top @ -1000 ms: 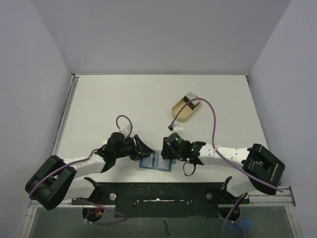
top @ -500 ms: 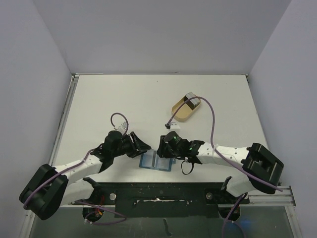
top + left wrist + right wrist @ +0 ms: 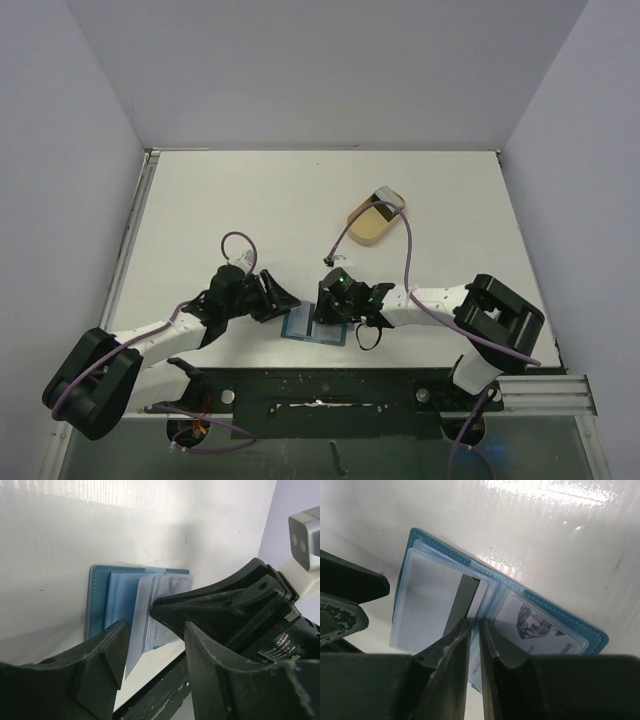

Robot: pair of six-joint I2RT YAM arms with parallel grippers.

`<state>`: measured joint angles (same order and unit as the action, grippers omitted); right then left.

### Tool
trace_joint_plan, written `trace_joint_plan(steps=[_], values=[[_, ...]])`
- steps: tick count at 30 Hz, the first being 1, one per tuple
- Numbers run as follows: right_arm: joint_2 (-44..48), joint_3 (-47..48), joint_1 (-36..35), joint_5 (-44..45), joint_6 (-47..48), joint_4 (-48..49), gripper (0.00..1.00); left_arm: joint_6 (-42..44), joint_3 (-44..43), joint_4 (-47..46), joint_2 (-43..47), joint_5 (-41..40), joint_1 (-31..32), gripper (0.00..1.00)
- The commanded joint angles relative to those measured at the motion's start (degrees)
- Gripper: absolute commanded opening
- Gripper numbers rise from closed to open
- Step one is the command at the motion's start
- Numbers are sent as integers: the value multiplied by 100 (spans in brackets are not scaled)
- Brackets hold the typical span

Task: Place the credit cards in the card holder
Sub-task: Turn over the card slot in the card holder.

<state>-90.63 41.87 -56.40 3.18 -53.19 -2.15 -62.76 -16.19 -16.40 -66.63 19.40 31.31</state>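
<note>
Two right fingers (image 3: 469, 632) are pinched together on the edge of a dark-striped credit card (image 3: 465, 597), tilted against the pocket nearer the left arm of the open blue card holder (image 3: 432, 544). A second card (image 3: 535, 622) sits in the other pocket. The left fingers (image 3: 117, 640) stand apart, empty, beside the holder on the white table (image 3: 545, 535).

Both arms lie low and stretched forward, with their wrists angled inward toward each other. The left gripper (image 3: 283, 297) has its fingers (image 3: 107, 652) spread apart around nothing. The right gripper (image 3: 475, 626) points downward, its fingers (image 3: 447, 655) nearly together, pinching a thin card (image 3: 465, 597).
</note>
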Motion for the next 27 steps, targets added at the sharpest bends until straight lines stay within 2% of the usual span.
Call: trace_joint_plan(steps=[1, 7, 20, 27], values=[[-133, 90, -29, 76, 18, 75, 14, 112, -3, -387, -159, 210, -37, 47], [-192, 3, -16, 141, 28, 40, 10, 142, 18, -524, -301, 309, -42, 48], [-92, -109, -23, 171, 57, 131, 10, -178, 80, -1420, -737, 723, 13, 48], [170, -123, -37, 349, 192, 186, 19, -373, -9, -1580, -766, 723, 290, 45]])
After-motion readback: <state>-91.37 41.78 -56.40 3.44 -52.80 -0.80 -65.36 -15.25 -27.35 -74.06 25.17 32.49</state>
